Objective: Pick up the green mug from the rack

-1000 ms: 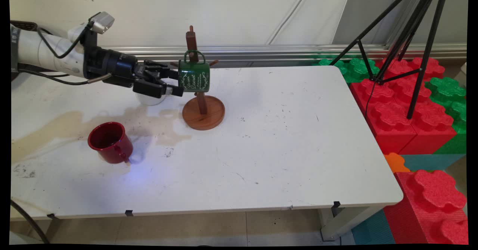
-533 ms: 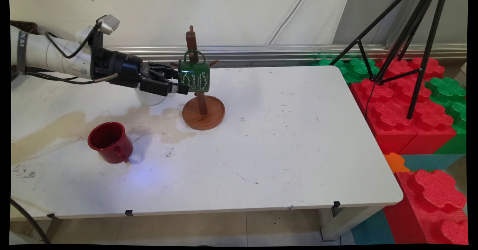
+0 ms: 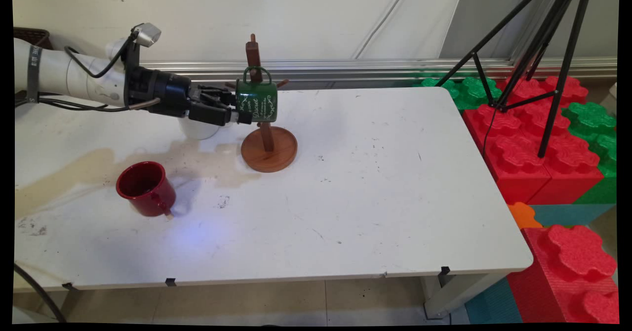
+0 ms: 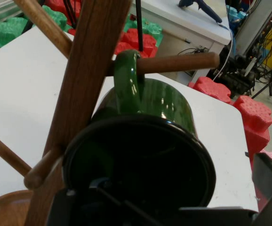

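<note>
White script, too small to read, marks the green mug (image 3: 256, 102) hanging on the wooden mug tree (image 3: 267, 138), its rim at the open gripper (image 3: 236, 111).

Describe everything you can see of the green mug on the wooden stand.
The green mug is glossy, dark green with white script and scrollwork on its side. It hangs by its looped handle from a peg of the wooden mug tree, lying sideways, its dark mouth facing the gripper. It rests against the post. The gripper's tip is at its rim; it is open, not gripping.
</note>
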{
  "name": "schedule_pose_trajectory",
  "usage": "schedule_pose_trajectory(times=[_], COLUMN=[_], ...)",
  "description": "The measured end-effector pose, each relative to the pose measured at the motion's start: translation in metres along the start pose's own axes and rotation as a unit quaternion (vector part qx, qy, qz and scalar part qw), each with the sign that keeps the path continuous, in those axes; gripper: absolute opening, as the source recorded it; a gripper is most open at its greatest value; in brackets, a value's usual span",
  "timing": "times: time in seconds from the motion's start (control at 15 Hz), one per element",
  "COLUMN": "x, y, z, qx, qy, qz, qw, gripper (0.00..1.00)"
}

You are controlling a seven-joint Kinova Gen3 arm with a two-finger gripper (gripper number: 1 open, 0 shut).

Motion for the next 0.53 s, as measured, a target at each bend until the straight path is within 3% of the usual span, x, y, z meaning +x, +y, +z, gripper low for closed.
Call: schedule_pose_trajectory(times=[0.33,0.4,0.53], x=[-0.0011,-0.0011,-0.0011], y=[-0.0003,-0.0003,0.0000], z=[0.0011,0.0011,0.0012], qx=[0.000,0.000,-0.001], qy=[0.006,0.007,0.009], qz=[-0.006,-0.007,-0.008], qw=[1.0000,1.0000,0.9999], gripper=[1.00,0.00,0.00])
